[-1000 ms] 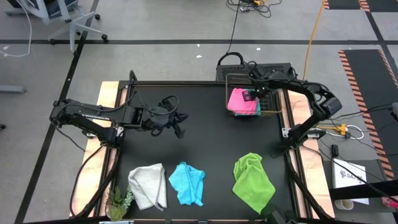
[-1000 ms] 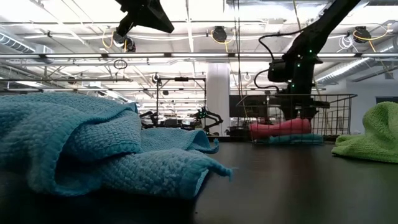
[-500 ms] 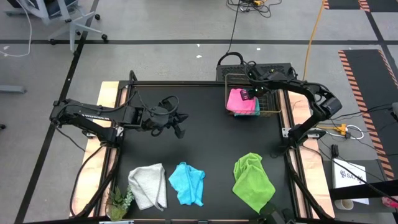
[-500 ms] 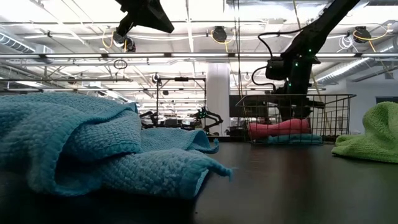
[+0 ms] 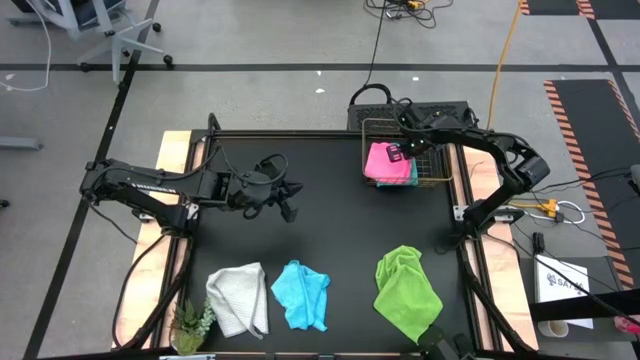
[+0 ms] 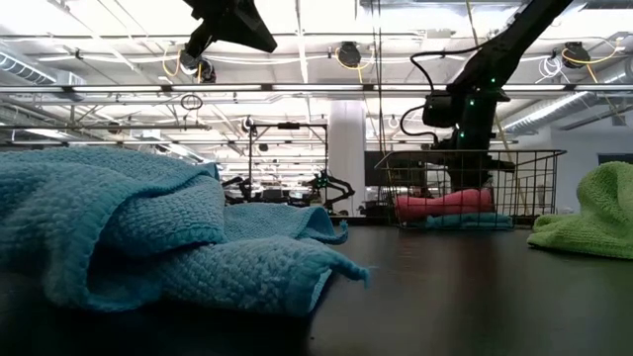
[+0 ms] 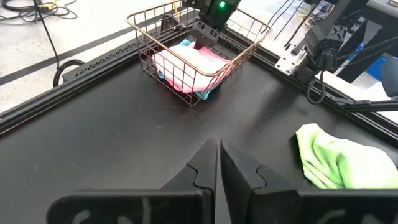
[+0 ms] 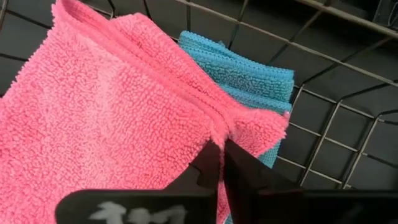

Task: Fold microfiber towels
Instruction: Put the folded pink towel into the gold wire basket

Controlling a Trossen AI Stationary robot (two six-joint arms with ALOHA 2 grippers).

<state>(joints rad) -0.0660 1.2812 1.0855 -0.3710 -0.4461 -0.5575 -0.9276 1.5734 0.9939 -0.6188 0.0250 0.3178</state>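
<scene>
A pink towel (image 5: 380,162) lies folded in the wire basket (image 5: 405,122) at the far right, on top of a folded blue towel (image 8: 249,71). My right gripper (image 8: 222,144) reaches down into the basket and is shut on the pink towel. My left gripper (image 5: 290,210) hangs shut above the table's left middle, with nothing in it. Along the near edge lie a crumpled white-grey towel (image 5: 238,297), a light blue towel (image 5: 301,295) and a lime green towel (image 5: 407,290). My right gripper pinches the pink towel at its folded edge near a corner (image 8: 217,127) between its two fingertips. The fingers come steeply from above. The cloth puckers at the tips. The towel still lies flat on the blue towel in the basket.
A small green plant (image 5: 192,325) stands at the near left corner. The basket's wire walls (image 7: 193,93) surround my right gripper. Bare black table lies between the basket and the three loose towels.
My right gripper has tipped a little over the basket, shifting slightly toward the table's left. The pink towel lies where it did.
</scene>
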